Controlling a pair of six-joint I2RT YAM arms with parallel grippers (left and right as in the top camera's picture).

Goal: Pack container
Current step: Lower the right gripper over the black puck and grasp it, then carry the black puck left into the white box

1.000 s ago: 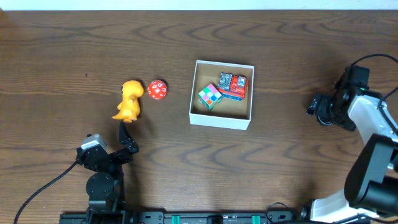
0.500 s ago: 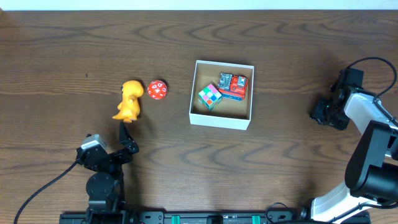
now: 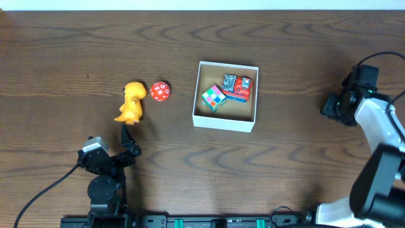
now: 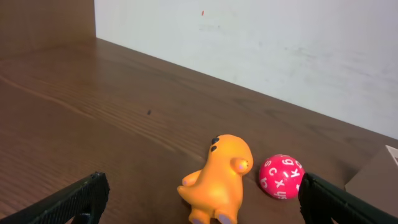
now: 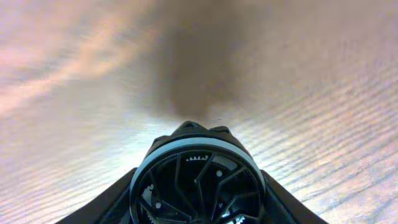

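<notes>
- Overhead: container (image 3: 224,122) mid-table, at 2 o'clock from the left gripper (image 3: 130,143) and 9 o'clock from the right gripper (image 3: 330,106), well apart from both.
- Left gripper: fingers spread wide, holding nothing. Right gripper: state cannot be told.
- Container holds a puzzle cube (image 3: 214,98) and a red-blue toy (image 3: 237,87).
- Container is square and shallow, with white walls and a tan floor.

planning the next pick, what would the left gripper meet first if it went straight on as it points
Most likely the yellow toy, which lies nearly centred ahead of the open left gripper. The red ball sits right of that line. Nothing shows in between.
</notes>
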